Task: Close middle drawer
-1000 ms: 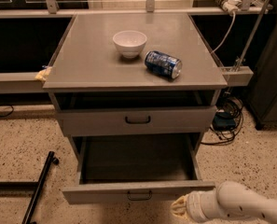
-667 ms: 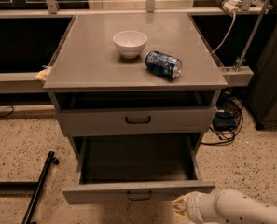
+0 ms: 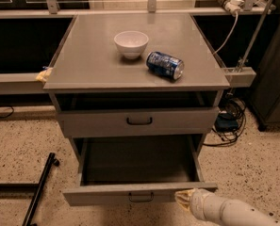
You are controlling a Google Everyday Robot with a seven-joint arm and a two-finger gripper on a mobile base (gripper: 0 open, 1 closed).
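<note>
At the bottom edge, the tool (image 3: 184, 199) sits against the right part of the middle drawer's (image 3: 106, 195) front, beside its handle; the jaws are shut. The drawer is pulled far out. Above it, the top drawer (image 3: 177, 121) is slightly open. On the counter (image 3: 92, 65) a can (image 3: 164, 65) lies on its side just right of a bowl (image 3: 131, 43).

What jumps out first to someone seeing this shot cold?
The middle drawer stands pulled far out at the bottom of the view, with the gripper close by the right end of its front. Above it, the top drawer sits slightly open. On the cabinet top a white bowl stands beside a blue can lying on its side.
</note>
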